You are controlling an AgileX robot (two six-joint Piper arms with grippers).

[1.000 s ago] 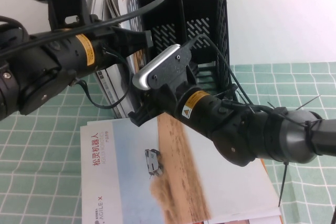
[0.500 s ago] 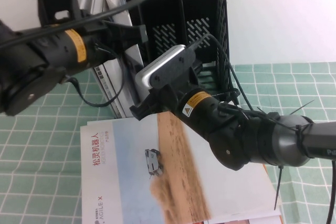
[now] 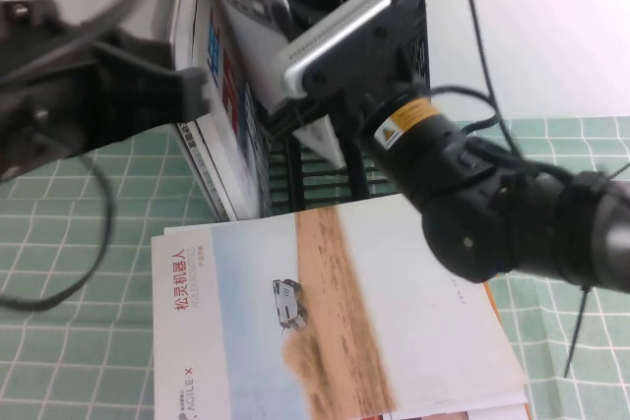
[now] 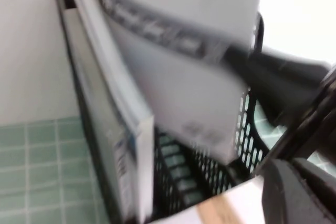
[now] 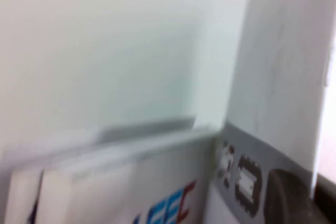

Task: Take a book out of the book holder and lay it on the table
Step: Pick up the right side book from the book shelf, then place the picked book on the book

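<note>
While book (image 3: 335, 322) flat, mint-green gridded table (image 3: 59, 272).

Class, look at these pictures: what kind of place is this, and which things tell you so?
Probably a robot test bench: a gridded green table, a black book holder of magazines, a robot brochure lying flat.

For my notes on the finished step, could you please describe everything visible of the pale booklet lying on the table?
The thin pale blue-white booklet lies flat, cover up, on the mint-green gridded cloth table, just in front of the tall black slatted plastic book holder. A sandy-brown stripe runs down its middle beside a small vehicle picture, with a red Chinese title at its left edge. Neither gripper touches it; something orange peeks from beneath its right edge.
</note>
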